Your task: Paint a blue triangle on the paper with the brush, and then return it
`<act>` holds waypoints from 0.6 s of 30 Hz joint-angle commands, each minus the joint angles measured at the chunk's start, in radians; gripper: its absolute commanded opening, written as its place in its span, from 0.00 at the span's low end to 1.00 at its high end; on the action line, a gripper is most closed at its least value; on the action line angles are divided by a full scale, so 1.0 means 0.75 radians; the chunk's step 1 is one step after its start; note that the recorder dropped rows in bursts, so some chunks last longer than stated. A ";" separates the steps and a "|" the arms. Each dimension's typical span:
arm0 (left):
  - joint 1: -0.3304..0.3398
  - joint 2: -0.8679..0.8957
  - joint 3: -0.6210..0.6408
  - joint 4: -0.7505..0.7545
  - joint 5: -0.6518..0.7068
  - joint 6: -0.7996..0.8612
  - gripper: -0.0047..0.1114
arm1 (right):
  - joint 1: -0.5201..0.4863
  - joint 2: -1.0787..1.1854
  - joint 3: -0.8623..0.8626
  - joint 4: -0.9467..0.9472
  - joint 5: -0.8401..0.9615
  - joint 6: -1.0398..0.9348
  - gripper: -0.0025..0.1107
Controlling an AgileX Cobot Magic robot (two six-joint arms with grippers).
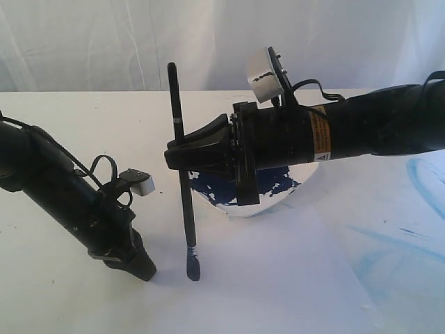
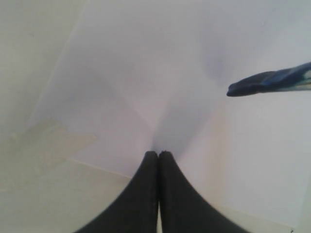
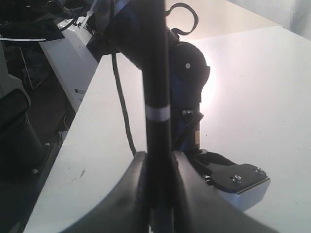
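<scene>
One brush (image 1: 186, 209), clamped by the right gripper (image 1: 179, 154), stands tip-down over the paper (image 1: 292, 278) at 7 o'clock from the dish (image 1: 254, 207). Left gripper (image 2: 158, 155): closed, empty. Excess pressure may pivot the handle, smearing paint.

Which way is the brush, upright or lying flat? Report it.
Upright, slightly tilted: the brush stands clamped in the right tool, with its blue bristles pointing down at the paper.

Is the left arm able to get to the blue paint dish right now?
Probably not easily. The right gripper, shut on the upright brush, hangs between the left gripper and the dish, so the way looks blocked.
</scene>
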State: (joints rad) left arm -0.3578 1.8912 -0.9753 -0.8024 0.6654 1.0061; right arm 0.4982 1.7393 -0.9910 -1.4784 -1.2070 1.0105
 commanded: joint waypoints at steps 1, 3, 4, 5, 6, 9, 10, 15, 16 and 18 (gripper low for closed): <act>-0.007 0.000 -0.001 -0.005 0.023 -0.009 0.04 | 0.001 -0.001 0.005 0.000 -0.019 -0.011 0.02; -0.007 0.000 -0.001 -0.005 0.023 -0.009 0.04 | 0.001 -0.001 0.005 -0.011 -0.019 -0.011 0.02; -0.007 0.000 -0.001 -0.005 0.023 -0.009 0.04 | 0.001 -0.001 0.005 -0.019 -0.019 -0.011 0.02; -0.007 0.000 -0.001 -0.005 0.023 -0.009 0.04 | 0.001 -0.001 0.005 -0.019 -0.019 -0.011 0.02; -0.007 0.000 -0.001 -0.005 0.023 -0.009 0.04 | 0.001 -0.001 0.005 -0.019 -0.019 -0.011 0.02; -0.007 0.000 -0.001 -0.005 0.023 -0.009 0.04 | 0.001 -0.001 0.005 -0.019 -0.019 -0.011 0.02; -0.007 0.000 -0.001 -0.005 0.023 -0.009 0.04 | 0.001 -0.001 0.005 -0.022 -0.018 -0.011 0.02; -0.007 0.000 -0.001 -0.005 0.023 -0.009 0.04 | 0.001 -0.001 0.005 -0.050 0.029 -0.011 0.02; -0.007 0.000 -0.001 -0.005 0.023 -0.009 0.04 | 0.001 -0.001 0.005 -0.056 0.035 -0.009 0.02; -0.007 0.000 -0.001 -0.005 0.023 -0.009 0.04 | 0.001 -0.001 0.005 -0.072 0.055 0.006 0.02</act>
State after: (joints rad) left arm -0.3578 1.8912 -0.9753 -0.8024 0.6654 1.0041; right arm 0.4982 1.7393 -0.9910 -1.5164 -1.1798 1.0105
